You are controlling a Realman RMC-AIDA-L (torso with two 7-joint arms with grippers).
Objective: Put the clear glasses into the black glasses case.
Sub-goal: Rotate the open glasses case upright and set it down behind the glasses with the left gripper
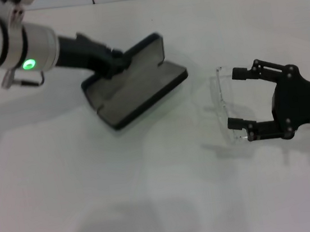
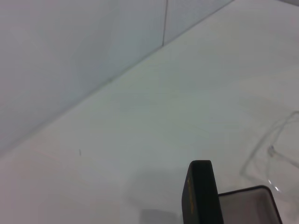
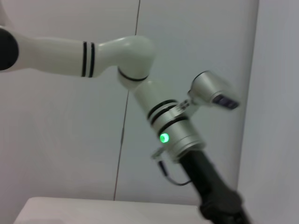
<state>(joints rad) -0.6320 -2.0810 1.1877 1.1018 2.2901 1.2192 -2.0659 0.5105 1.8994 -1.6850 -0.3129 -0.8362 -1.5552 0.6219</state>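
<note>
The black glasses case (image 1: 141,92) is held open above the white table, its lid (image 1: 146,52) standing up at the far side. My left gripper (image 1: 115,62) is shut on the middle of the lid's edge. In the left wrist view the lid's edge (image 2: 201,193) with orange lettering and the grey lining (image 2: 247,207) show. The clear glasses (image 1: 220,103) lie to the right of the case; part of them (image 2: 273,151) appears faintly in the left wrist view. My right gripper (image 1: 238,98) is open, its fingertips (image 1: 239,73) well above the glasses, not touching them.
A white wall with vertical seams (image 2: 166,23) rises behind the table. The right wrist view shows only my left arm (image 3: 177,135) with its green light against that wall.
</note>
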